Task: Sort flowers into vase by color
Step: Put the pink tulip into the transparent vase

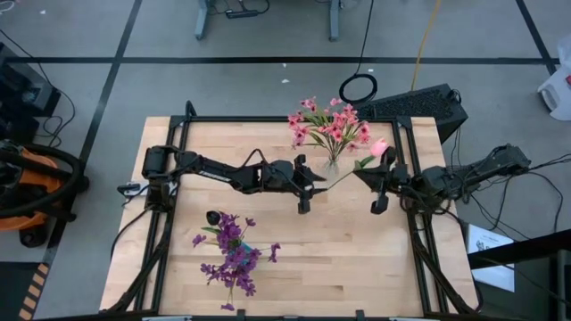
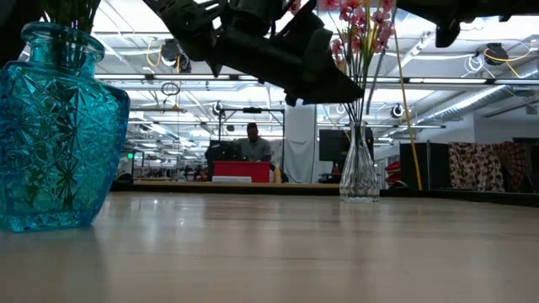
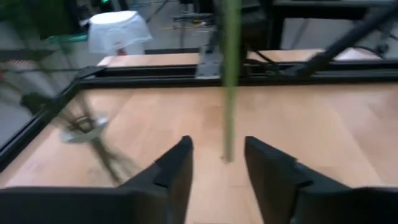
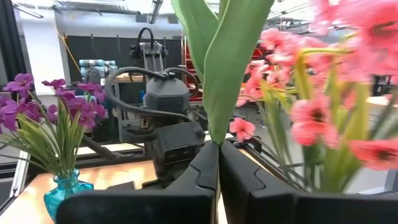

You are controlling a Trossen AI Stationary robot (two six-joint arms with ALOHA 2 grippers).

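1. One pink bud (image 1: pixel 379 147) hung on a stem running between both grippers, just beside the clear vase (image 1: pixel 333 165)
2. Right gripper (image 4: pixel 218 163) pinched it below the leaves; left gripper (image 3: pixel 217 163) stood spread around its lower end

From the low view I see the faceted teal glass vase (image 2: pixel 59 126) cut off at the left edge. The distant seated person (image 2: pixel 253 143) is visible behind a red box. The clear glass vase (image 3: pixel 84 124) blurs in my left wrist view.

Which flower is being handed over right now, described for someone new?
Start at the clear vase of pink flowers at the table's far edge. Beside it, the right gripper pinches a single pink bud on a long green stem, alone outside any vase.
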